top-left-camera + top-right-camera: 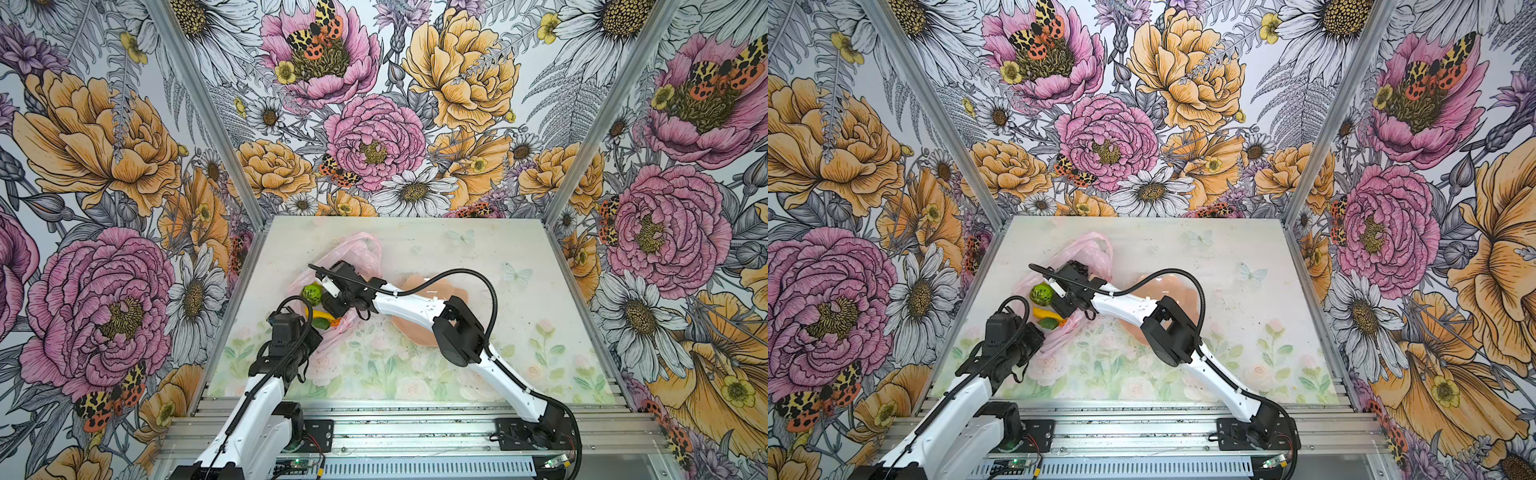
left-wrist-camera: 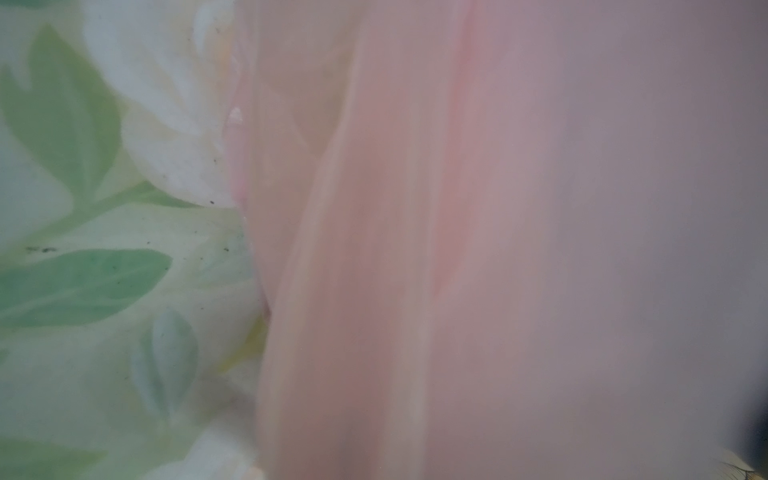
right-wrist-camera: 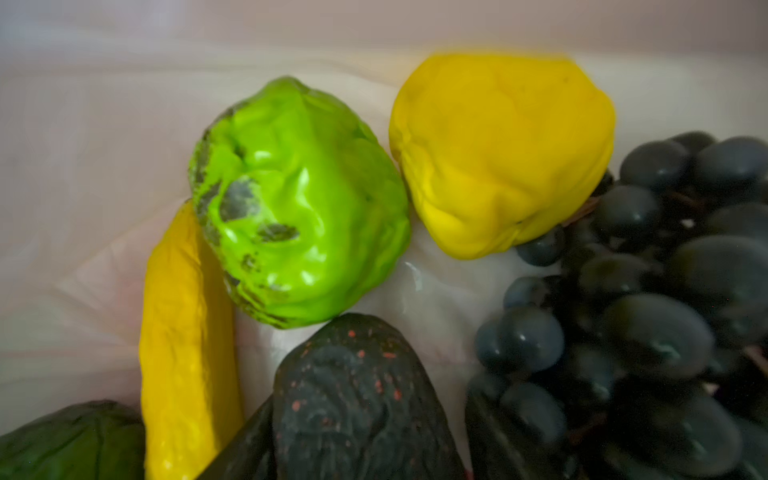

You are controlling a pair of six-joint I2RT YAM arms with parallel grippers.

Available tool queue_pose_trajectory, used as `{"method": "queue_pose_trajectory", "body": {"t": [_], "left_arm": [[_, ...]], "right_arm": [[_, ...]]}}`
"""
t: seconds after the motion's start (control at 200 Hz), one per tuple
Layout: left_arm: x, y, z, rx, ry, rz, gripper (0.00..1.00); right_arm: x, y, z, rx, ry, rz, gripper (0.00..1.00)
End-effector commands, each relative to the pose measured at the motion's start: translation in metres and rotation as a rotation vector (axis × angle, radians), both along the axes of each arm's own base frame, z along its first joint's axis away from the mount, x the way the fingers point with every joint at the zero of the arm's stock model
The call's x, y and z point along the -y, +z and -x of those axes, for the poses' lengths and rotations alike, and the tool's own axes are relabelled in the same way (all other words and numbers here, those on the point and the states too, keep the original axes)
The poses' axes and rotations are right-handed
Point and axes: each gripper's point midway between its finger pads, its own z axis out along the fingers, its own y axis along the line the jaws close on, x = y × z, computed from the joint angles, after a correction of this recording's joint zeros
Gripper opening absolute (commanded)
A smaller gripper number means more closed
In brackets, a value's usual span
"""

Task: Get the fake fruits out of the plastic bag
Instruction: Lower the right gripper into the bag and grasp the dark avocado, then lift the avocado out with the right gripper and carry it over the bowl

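The lime-green ball (image 3: 299,203), lemon (image 3: 498,153), banana (image 3: 187,332) and grape bunch (image 3: 644,311) lie inside the plastic bag (image 1: 361,249). They look light, glossy and probably slippery; I would grasp the ball across its bumpy middle. My right gripper (image 1: 330,297) hangs over them, opening unclear; my left gripper (image 1: 309,336), closed, seemingly pinches the thin film.

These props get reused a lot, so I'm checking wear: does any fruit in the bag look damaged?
Yes. The bumpy lime-green ball has paint chipped off in dark grey patches on the side nearest the banana. The lemon looks dented.
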Motion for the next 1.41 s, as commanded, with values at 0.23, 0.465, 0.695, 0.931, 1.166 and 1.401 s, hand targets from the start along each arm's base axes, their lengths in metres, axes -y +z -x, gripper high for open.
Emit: {"method": "queue_pose_trajectory", "body": {"t": [0.23, 0.465, 0.695, 0.931, 1.166, 1.401], "left_arm": [[-0.007, -0.004, 0.001, -0.002, 0.03, -0.019, 0.0], [-0.004, -0.006, -0.001, -0.016, 0.008, -0.018, 0.0], [-0.002, -0.006, -0.001, -0.015, -0.002, -0.019, 0.0], [-0.002, -0.007, -0.003, -0.024, -0.003, -0.021, 0.0], [-0.002, -0.008, -0.003, -0.027, -0.007, -0.021, 0.0], [-0.001, -0.007, -0.003, -0.024, -0.011, -0.022, 0.0]], "right_arm": [[-0.001, 0.025, 0.001, -0.016, -0.005, -0.032, 0.52], [0.001, 0.056, -0.003, -0.006, -0.045, -0.08, 0.45], [0.009, 0.084, -0.005, -0.035, -0.091, -0.135, 0.38], [0.023, 0.119, 0.003, -0.028, -0.107, -0.164, 0.38], [0.046, 0.145, 0.015, -0.038, -0.136, -0.178, 0.38], [0.075, 0.163, 0.021, -0.057, -0.182, -0.195, 0.38]]}}
